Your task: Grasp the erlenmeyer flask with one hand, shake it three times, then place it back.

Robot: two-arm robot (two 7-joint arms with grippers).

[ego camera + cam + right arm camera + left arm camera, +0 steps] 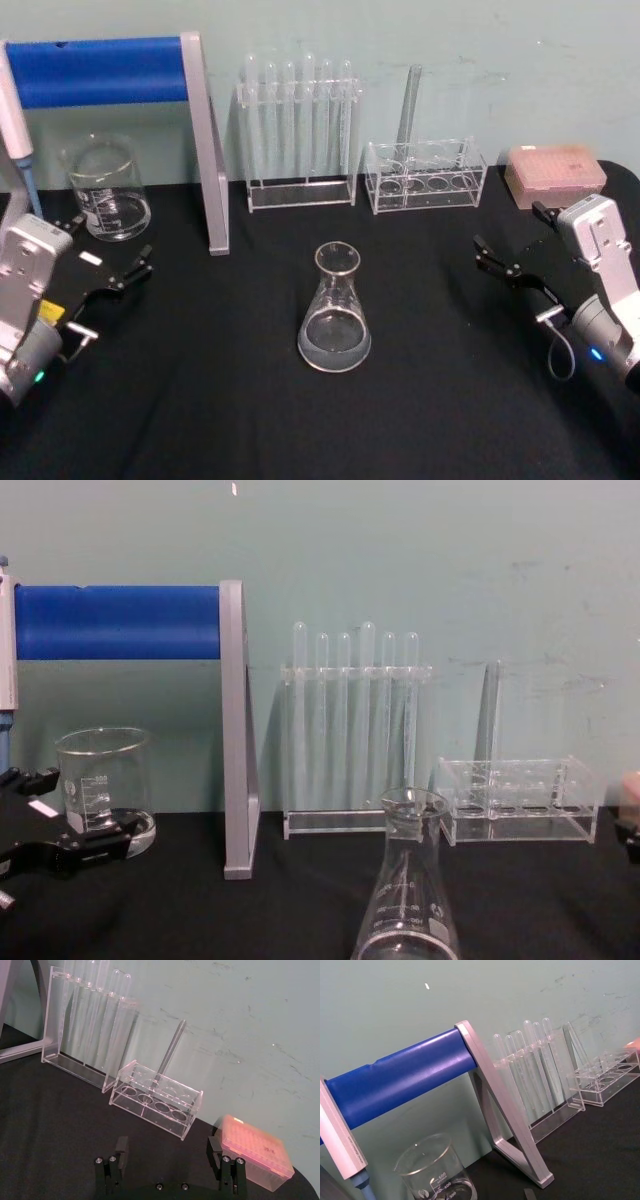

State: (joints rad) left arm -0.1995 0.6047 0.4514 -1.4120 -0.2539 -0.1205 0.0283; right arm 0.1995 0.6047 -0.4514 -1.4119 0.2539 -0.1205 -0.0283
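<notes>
The right hand (508, 228), jaws spread, hovers with the flask (334, 318) well to its left; the left hand (108, 240) beyond is likewise spread.

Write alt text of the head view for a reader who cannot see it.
An erlenmeyer flask stands upright mid-table on black cloth, untouched. The open left gripper and open right gripper flank it, both apart from it. A beaker stands back left.
</notes>
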